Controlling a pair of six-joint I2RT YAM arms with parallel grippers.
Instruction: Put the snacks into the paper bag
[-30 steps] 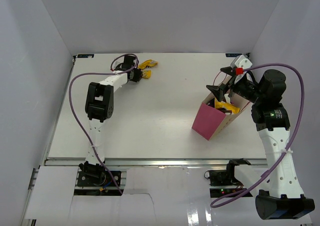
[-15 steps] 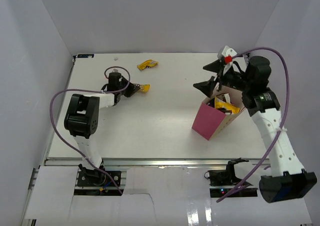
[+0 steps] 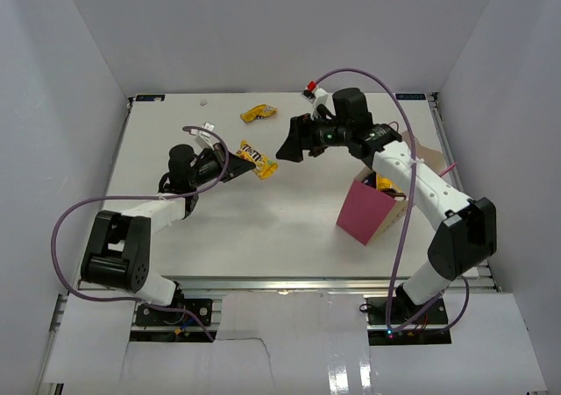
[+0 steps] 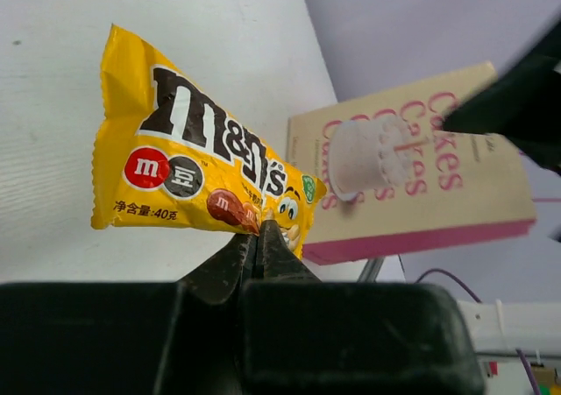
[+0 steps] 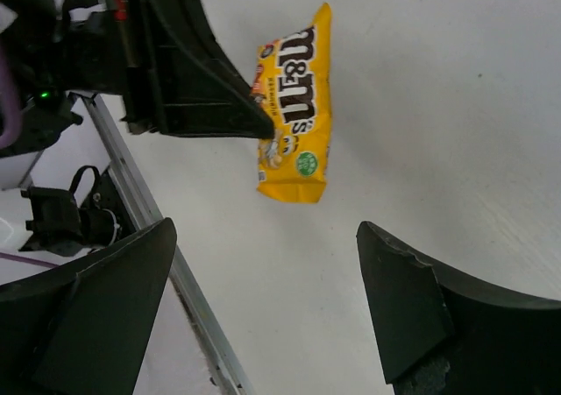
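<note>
Left gripper [image 4: 260, 237]: clamped shut on the lower edge of a yellow candy pack [image 4: 202, 172], pack lifted off the surface [image 3: 263, 229], printed face showing

Right gripper [image 5: 263, 237]: jaws spread wide, holding nothing, hovering near the held pack, which sits framed between its fingers in the right wrist view

Paper bag [image 3: 364, 211]: magenta, upright, mouth open, on the right side of the surface, well apart from the held pack

Inside the bag: a yellow packet [image 3: 390, 183] showing at the mouth

Second yellow pack [image 3: 259, 112]: lying flat near the far edge of the surface, apart from both grippers
</note>
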